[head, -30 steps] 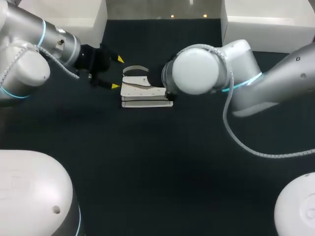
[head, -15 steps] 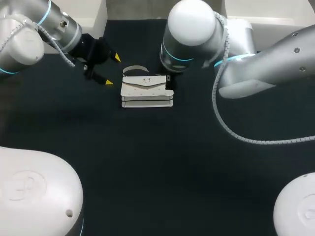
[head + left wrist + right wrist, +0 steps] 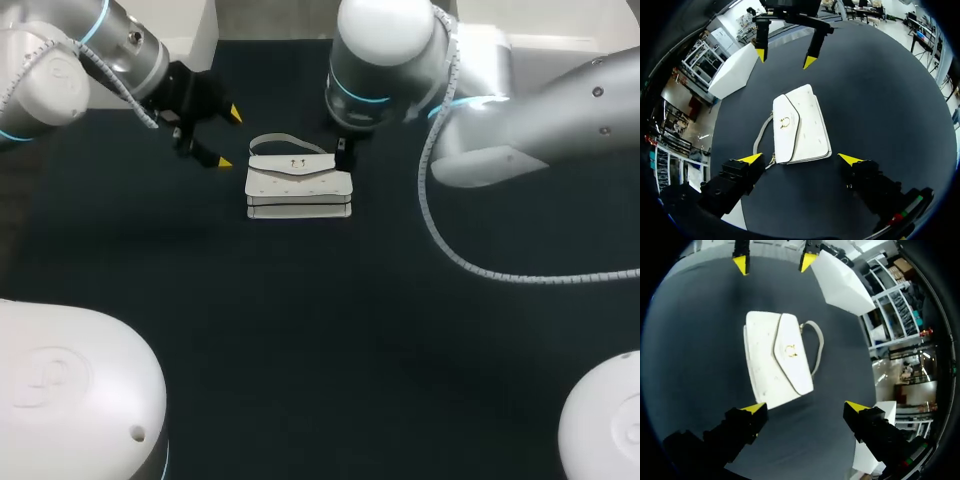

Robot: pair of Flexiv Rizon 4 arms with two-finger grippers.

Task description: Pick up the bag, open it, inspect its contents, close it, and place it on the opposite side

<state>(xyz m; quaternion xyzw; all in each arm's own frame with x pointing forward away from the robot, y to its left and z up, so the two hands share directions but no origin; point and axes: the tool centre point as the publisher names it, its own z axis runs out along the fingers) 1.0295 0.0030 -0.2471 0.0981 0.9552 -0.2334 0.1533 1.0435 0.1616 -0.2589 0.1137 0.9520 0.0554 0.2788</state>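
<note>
**Item.** A small white handbag (image 3: 299, 186) lies flat on the dark table (image 3: 300, 330), flap side up. Its flap (image 3: 787, 142) is down and the metal clasp (image 3: 789, 351) sits at the flap's middle. A thin strap (image 3: 275, 138) loops out from the bag's far long edge and rests on the table.

**Tools.** The left gripper (image 3: 228, 137) is just off the bag's left end, toward the strap corner. Its fingers are spread wide and touch nothing. The right gripper (image 3: 806, 407) is off the bag's right end, with its fingers likewise parted and nothing between them. The head view hides most of it under the arm. Both wrist views look down on the bag.

**Stage.** The bag appears ungrasped, so the pick-up is judged not yet made.

**Handling assessment.**
- **Weight and stiffness:** The bag is probably light. Its body holds a boxy outline, so it is likely fairly stiff.
- **Surface:** The skin looks smooth and may slip under a shallow pinch.
- **Strap:** It is thin and limp. Lifting by it would let the bag swing.
- **Flap:** It should hinge along the strap edge.

**Recommended hold.** One gripper should clamp the body across its thickness at a short end, clear of the flap. The other can then work the flap's point beside the clasp.
</note>
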